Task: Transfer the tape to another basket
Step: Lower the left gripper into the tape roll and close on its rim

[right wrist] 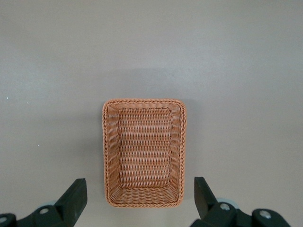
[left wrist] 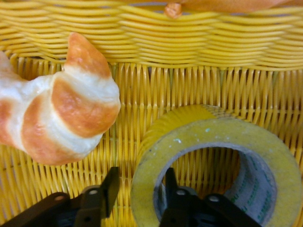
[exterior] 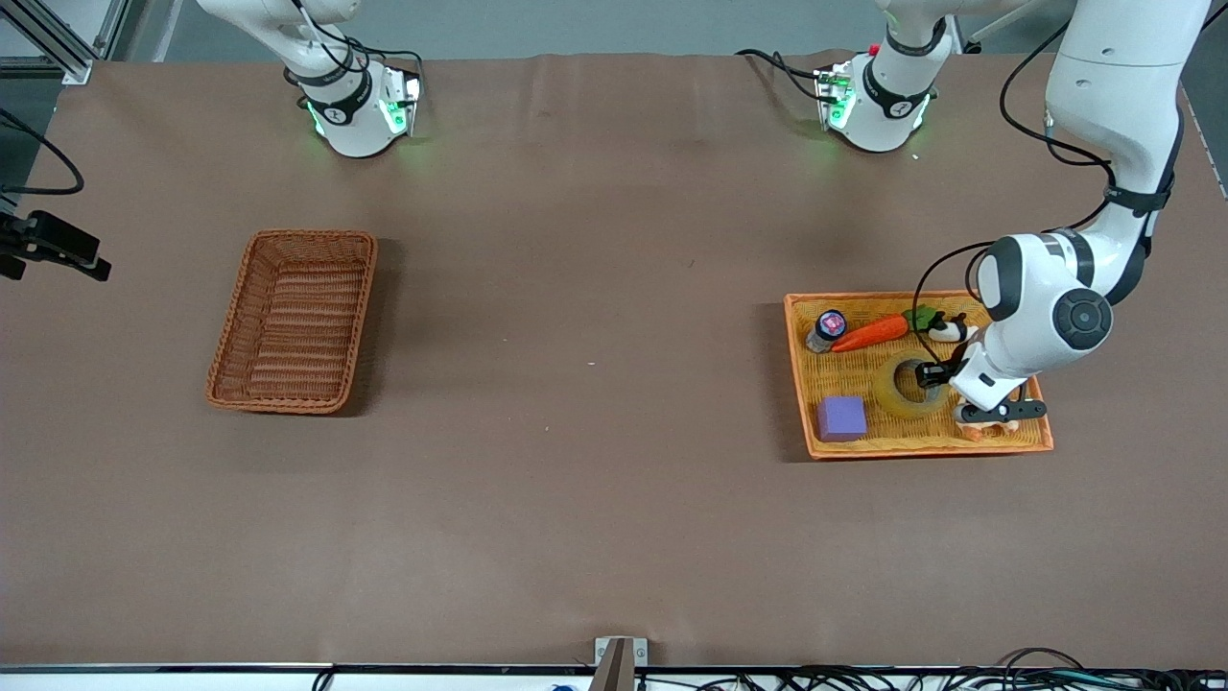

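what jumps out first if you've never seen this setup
The left gripper is down in the orange tray, one finger through the tape, the other outside its wall, beside a croissant. The basket sits toward the right arm's end, with the open right gripper waiting above it.

no legible text, tape print perhaps blurred

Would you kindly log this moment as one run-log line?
left claw: straddling tape wall in orange tray, not closed | right claw: open, waiting above basket | tape: not yet lifted
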Robot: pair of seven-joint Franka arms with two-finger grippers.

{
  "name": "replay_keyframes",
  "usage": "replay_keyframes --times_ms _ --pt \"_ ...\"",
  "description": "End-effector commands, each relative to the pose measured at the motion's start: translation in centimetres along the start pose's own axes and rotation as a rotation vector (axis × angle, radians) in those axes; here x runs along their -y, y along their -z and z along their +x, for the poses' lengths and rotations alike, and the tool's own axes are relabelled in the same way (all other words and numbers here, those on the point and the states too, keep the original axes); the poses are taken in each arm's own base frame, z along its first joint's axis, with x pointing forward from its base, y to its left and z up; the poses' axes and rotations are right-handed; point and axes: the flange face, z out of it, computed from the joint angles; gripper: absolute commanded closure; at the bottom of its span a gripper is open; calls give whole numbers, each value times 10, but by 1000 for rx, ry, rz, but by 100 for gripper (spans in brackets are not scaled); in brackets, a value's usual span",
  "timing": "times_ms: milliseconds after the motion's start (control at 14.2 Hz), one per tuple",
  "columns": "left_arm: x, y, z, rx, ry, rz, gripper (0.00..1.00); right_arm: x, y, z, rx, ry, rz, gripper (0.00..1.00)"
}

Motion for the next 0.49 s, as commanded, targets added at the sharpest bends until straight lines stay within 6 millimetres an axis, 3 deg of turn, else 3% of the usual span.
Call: replay_keyframes --times_ms 0,70,211,421 --pt "1 8 2 -22 -1 8 88 3 1 -3 -8 -12 12 0" --pt "2 11 1 -19 1 8 96 3 1 -3 -8 -12 12 0" --pt "7 20 1 -10 12 9 100 3 1 -3 -8 -12 12 0" --pt "5 78 2 -30 -4 9 100 3 1 -3 -8 -12 12 0"
